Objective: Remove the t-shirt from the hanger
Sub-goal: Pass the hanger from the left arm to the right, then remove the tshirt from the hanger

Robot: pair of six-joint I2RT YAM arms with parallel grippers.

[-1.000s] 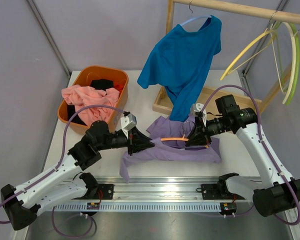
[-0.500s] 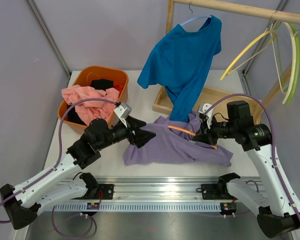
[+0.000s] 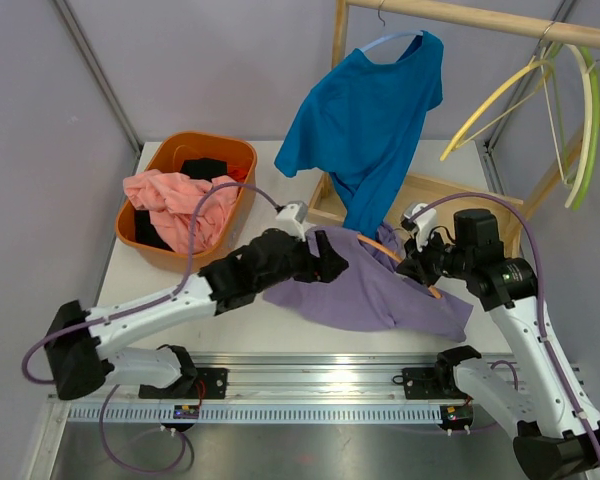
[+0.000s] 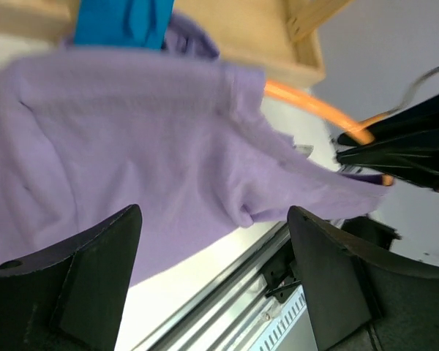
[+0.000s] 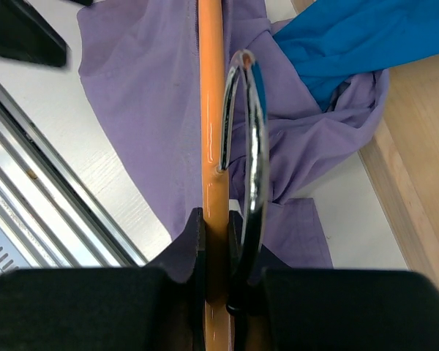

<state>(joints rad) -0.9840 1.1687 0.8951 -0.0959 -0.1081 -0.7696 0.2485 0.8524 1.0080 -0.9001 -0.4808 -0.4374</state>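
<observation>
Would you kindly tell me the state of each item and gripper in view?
left gripper: open, empty
right gripper: shut on orange hanger
orange hanger: gripped beside its metal hook
purple t-shirt: rumpled on table, seemingly partly on hanger
blue t-shirt: hanging on wooden rail
orange basket: holding clothes

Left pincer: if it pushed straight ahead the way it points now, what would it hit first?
Most likely the purple t-shirt, which fills the view between the fingers of the open left pincer; how far off it lies is unclear.
</observation>
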